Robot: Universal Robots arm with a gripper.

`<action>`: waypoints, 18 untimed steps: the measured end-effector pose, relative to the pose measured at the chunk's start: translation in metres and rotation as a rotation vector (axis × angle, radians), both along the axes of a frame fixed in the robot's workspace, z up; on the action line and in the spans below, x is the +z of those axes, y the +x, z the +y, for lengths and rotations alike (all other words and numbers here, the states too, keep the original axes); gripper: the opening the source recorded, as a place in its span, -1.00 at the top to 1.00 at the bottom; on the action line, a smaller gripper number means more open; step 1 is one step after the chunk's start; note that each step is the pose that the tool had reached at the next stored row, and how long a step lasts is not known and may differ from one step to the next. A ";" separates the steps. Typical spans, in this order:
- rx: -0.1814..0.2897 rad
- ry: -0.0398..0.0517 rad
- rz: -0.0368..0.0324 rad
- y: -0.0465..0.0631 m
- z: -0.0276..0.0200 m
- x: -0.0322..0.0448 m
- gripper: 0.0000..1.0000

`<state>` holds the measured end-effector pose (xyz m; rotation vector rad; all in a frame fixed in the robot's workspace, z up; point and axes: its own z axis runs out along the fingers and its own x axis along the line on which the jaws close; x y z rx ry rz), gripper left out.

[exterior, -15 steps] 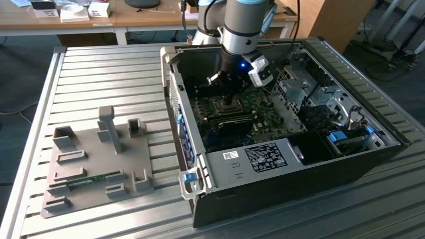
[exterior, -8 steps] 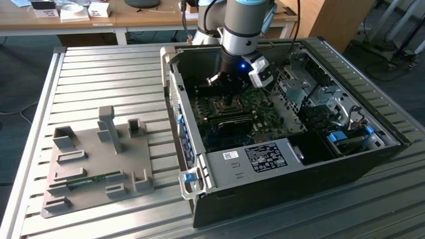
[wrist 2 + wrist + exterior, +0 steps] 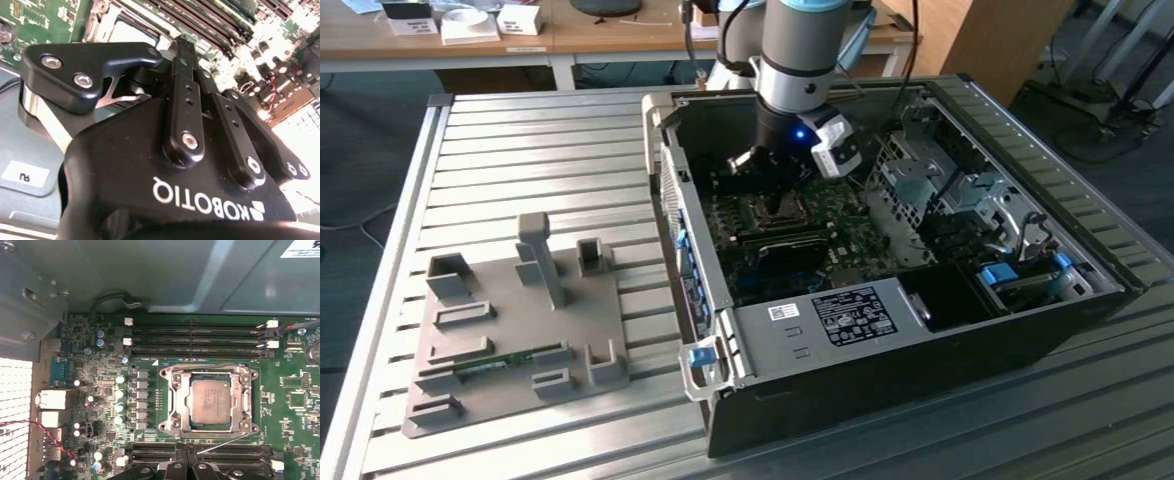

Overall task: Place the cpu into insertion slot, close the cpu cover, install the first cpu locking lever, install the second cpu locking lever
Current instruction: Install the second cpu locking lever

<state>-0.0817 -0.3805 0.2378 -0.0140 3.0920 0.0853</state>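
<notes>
In the first wrist view the cpu (image 3: pixel 211 401) lies flat in its socket on the green motherboard. The silvery cpu cover (image 3: pixel 175 401) is folded down around it, leaving the pale top showing. One thin wire locking lever (image 3: pixel 210 364) runs along one edge of the cover. The other locking lever (image 3: pixel 225 443) sticks out at a slant from the opposite edge, its free end right beside my fingertips. My gripper (image 3: pixel 186 449) is shut, with nothing visibly between the fingers. In the second wrist view the gripper (image 3: pixel 182 44) hangs just over the board, and in the exterior view the gripper (image 3: pixel 782 203) is inside the open computer case.
Black memory slots (image 3: pixel 200 333) flank the socket on both sides, and a row of capacitors (image 3: pixel 120 392) stands beside it. The case walls (image 3: pixel 670 190), a drive cage (image 3: pixel 947 180) and a white-labelled box (image 3: pixel 854 315) hem in the arm. A grey fixture plate (image 3: pixel 520 330) lies on the slatted table.
</notes>
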 end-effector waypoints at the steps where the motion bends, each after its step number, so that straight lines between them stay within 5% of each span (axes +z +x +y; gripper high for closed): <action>1: 0.000 0.0000 0.0000 -0.001 0.0000 -0.0003 0.79; 18: 0.000 -0.0001 0.0001 -0.001 -0.0001 -0.0034 0.79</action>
